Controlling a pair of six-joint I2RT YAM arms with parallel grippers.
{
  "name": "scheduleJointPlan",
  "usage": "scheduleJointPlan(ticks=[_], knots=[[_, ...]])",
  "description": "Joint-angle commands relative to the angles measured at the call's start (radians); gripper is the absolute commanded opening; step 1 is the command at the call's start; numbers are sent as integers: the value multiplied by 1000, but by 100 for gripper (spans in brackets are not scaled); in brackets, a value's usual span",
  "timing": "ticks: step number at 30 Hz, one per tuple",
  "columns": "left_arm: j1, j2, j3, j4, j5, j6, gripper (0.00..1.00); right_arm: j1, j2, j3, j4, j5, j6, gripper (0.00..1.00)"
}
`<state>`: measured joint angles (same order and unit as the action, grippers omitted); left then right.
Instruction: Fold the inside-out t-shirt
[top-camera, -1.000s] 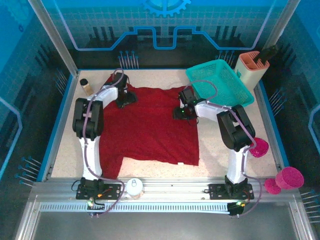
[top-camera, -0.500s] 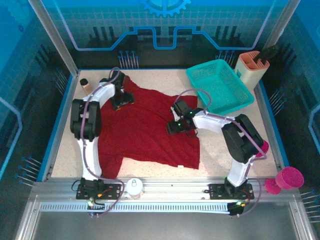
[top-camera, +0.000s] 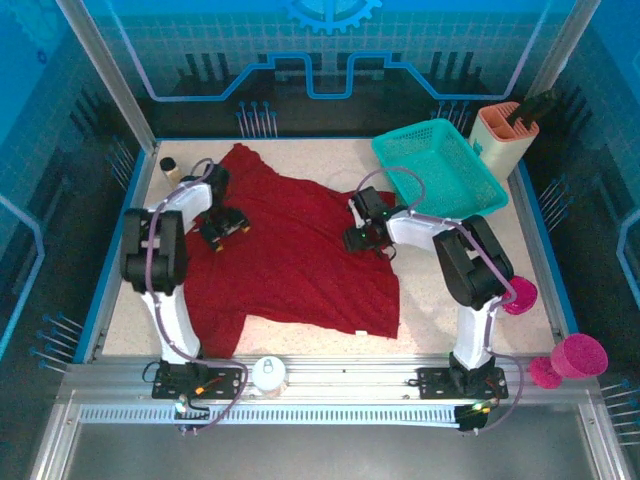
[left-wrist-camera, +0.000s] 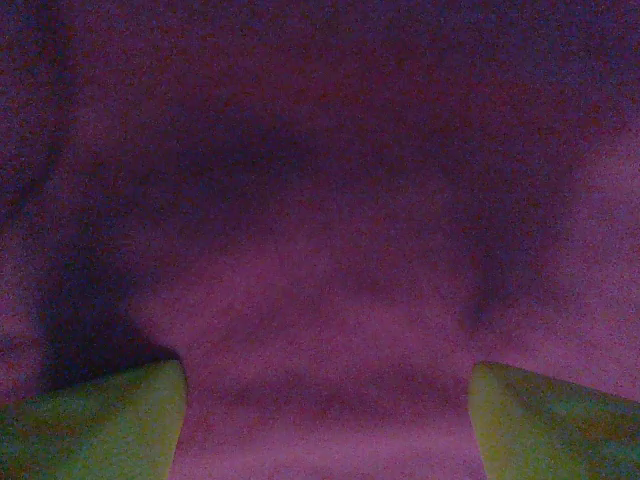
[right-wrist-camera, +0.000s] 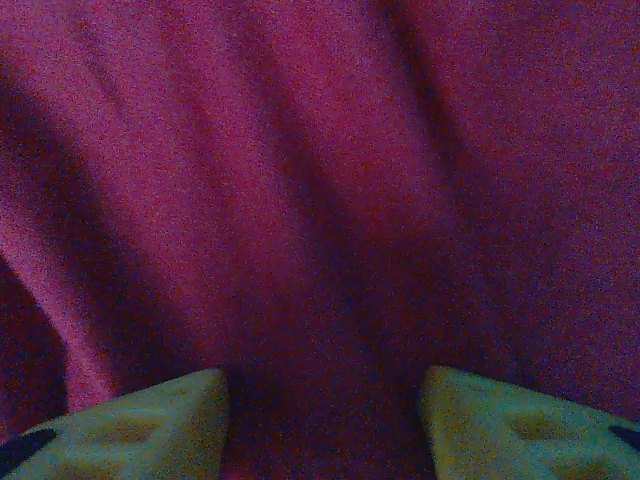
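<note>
Top external view: the t-shirt (top-camera: 300, 260) lies spread on the table (top-camera: 440, 300), left of the basket (top-camera: 445, 175) and nearer the arm bases than it. One far corner almost reaches the basket's near left rim. Its long axis runs from the near hem toward the far left, slanting away from the basket. A peak of cloth points to the far corner opposite the basket. Which end carries the collar cannot be told. The left gripper (top-camera: 222, 228) rests on the cloth's edge farthest from the basket. The right gripper (top-camera: 362, 238) rests on the corner beside the basket. Judged purpose: two contact points on opposite sides allow the cloth to be spread or squared before a fold.

Left wrist view: the left gripper (left-wrist-camera: 327, 380) has its jaws spread wide. Flat cloth (left-wrist-camera: 320, 200) lies below the gap. Nothing is pinched.

Right wrist view: the right gripper (right-wrist-camera: 322, 385) has its jaws parted, less widely. Creases in the cloth (right-wrist-camera: 300, 180) run toward the gap, suggesting tension at the basket-side corner. No fold is seen clamped.
</note>
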<state>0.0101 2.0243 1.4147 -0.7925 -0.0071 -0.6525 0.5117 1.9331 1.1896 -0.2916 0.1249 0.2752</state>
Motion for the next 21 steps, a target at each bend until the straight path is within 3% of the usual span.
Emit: scheduleJointPlan(ticks=[1, 5, 7, 10, 13, 16, 21], knots=[[-1, 147, 181, -84, 22, 36, 74, 51, -9, -78, -168, 113, 14, 54], [-19, 251, 346, -110, 13, 104, 73, 113, -54, -147, -233, 3, 44, 53], [-39, 308, 461, -162, -44, 168, 73, 152, -57, -152, -266, -85, 39, 50], [-72, 394, 624, -223, -98, 199, 73, 236, -65, -165, -317, -117, 67, 48], [-118, 469, 761, -237, -113, 214, 73, 329, -85, -207, -281, -227, 79, 47], [-178, 564, 938, -234, -50, 308, 74, 408, -78, -232, -188, -375, 120, 50], [-260, 622, 1067, -164, -55, 465, 78, 439, -68, -128, -170, -342, 158, 58]])
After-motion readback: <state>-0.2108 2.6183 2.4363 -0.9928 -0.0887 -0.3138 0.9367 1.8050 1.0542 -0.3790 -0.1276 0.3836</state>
